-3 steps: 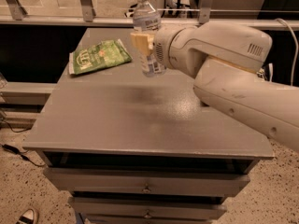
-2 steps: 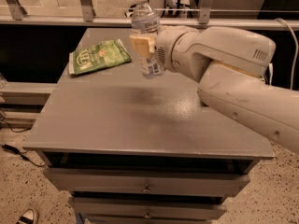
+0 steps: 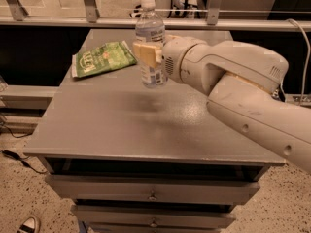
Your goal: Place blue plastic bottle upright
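The blue plastic bottle [image 3: 149,30] is a clear bluish bottle with a white cap and a white-and-blue label. It stands upright in the air above the back middle of the grey table [image 3: 146,125]. My gripper [image 3: 147,53] is shut on the bottle's middle, with a tan finger pad [image 3: 146,54] across its front. The bottle's base hangs a little above the tabletop, with its shadow below. The white arm [image 3: 243,86] reaches in from the right.
A green chip bag [image 3: 102,58] lies flat at the table's back left. A metal railing [image 3: 87,8] runs behind the table. Drawers [image 3: 150,195] sit below the front edge. A shoe [image 3: 26,224] is on the floor at lower left.
The gripper and bottle have shifted slightly toward the front of the table, still upright. The chip bag has not moved.
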Tool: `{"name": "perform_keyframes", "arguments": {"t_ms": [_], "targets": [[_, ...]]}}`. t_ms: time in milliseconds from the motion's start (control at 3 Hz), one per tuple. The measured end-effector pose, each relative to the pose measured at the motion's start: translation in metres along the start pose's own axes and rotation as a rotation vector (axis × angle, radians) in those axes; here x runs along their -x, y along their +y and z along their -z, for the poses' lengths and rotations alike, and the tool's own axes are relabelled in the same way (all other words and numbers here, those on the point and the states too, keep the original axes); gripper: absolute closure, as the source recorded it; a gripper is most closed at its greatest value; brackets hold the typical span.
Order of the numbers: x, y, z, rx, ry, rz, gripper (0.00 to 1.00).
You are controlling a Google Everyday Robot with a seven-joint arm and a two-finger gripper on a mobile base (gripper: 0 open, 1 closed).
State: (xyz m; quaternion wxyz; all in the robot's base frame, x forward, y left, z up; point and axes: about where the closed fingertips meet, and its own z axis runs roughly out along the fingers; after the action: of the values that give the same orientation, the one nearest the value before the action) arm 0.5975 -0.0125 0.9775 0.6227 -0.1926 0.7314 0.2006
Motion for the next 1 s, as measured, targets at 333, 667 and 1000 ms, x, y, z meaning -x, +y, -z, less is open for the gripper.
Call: {"name": "perform_keyframes", "arguments": {"t_ms": [333,667,1000], "targets": [[-0.017,0.002,0.003,0.025,-0.012,-0.025,1.0],[-0.034,0.002,0.005,0.038,-0.024,-0.038,1.0],[-0.041,-0.006,-0.001,0.054,-0.081,-0.046,1.0]]}}
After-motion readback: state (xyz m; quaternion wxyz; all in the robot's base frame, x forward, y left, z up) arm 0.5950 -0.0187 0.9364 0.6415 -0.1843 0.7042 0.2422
